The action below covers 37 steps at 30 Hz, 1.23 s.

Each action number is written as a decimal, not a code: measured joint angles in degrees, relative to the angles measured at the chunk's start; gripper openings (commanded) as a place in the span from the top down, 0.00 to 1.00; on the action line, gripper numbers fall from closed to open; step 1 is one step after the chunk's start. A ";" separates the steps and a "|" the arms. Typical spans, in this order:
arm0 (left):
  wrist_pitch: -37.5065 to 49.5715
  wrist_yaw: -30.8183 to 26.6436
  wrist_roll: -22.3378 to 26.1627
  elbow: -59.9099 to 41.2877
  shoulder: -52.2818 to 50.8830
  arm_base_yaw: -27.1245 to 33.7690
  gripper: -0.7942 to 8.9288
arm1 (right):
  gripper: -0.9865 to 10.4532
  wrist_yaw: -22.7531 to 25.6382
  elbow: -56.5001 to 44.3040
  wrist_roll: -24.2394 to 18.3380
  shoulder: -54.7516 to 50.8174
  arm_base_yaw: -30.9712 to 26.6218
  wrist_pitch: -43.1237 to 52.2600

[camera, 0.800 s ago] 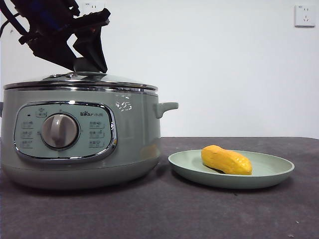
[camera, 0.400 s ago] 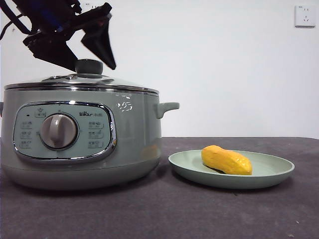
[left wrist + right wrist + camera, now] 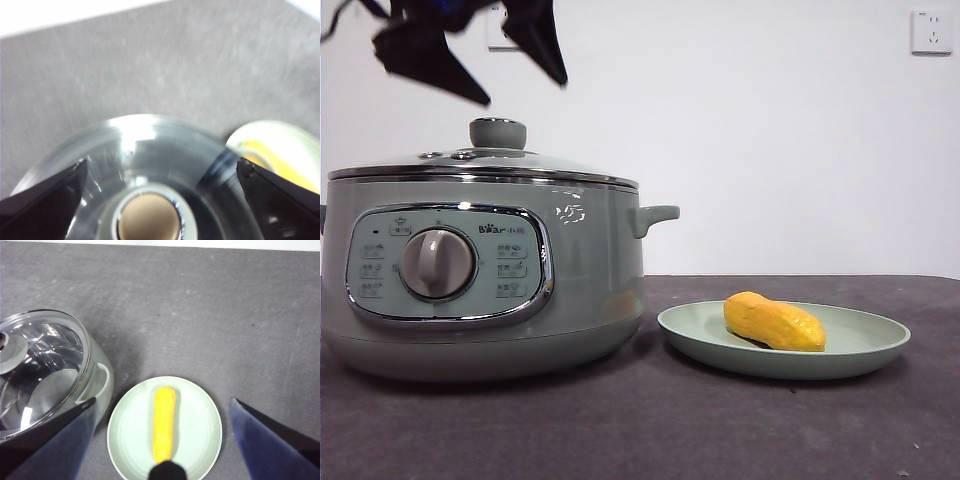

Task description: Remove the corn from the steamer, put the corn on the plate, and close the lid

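In the front view the lid [image 3: 485, 163] sits closed on the steamer [image 3: 485, 270] at the left of the frame, and the left claw [image 3: 515, 75] hangs spread above the knob [image 3: 498, 133] in the upper left, touching nothing. The corn [image 3: 774, 321] lies on the plate [image 3: 860, 355] right of centre, on the dark table [image 3: 650, 430]. The left wrist view alone looks straight down on the knob between that claw's parted jaws. The right wrist view alone shows the corn lengthwise along the middle of the plate, just beside the steamer's side handle [image 3: 101, 382], with the right claw [image 3: 160, 440] spread wide high over it, empty
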 measured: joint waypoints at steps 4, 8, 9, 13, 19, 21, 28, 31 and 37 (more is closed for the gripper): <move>-3.82 0.00 0.00 3.72 -4.42 0.00 0.51 | 0.53 -0.02 0.00 -1.03 0.00 0.00 0.02; -6.51 0.00 0.02 5.20 -10.36 0.00 0.82 | 0.68 -0.02 0.00 -1.88 0.00 0.00 -0.11; -7.96 0.00 0.02 5.20 -12.20 0.00 0.92 | 0.79 -0.02 0.00 -2.45 0.00 0.00 -0.39; -12.66 -2.84 0.87 5.20 -17.14 0.00 0.93 | 0.92 -0.02 0.00 -4.94 -0.07 0.00 -0.81; -15.82 -10.40 2.82 1.05 -24.22 0.00 0.93 | 0.92 -0.02 -6.45 -6.27 -6.01 0.00 4.85; -14.67 -10.84 2.89 -3.34 -28.13 0.00 0.93 | 0.92 -0.02 -10.64 -6.62 -9.70 0.00 8.04; -12.26 -12.13 3.19 -17.57 -40.33 -0.07 0.93 | 0.92 3.52 -21.90 -6.69 -20.04 0.02 12.35; -12.35 -11.85 3.26 -20.04 -43.06 -0.07 0.92 | 0.91 4.26 -22.51 -6.78 -22.08 0.00 11.69; -13.90 -11.82 3.23 -19.98 -42.84 -0.07 0.92 | 0.91 4.26 -22.49 -6.80 -22.27 0.02 12.02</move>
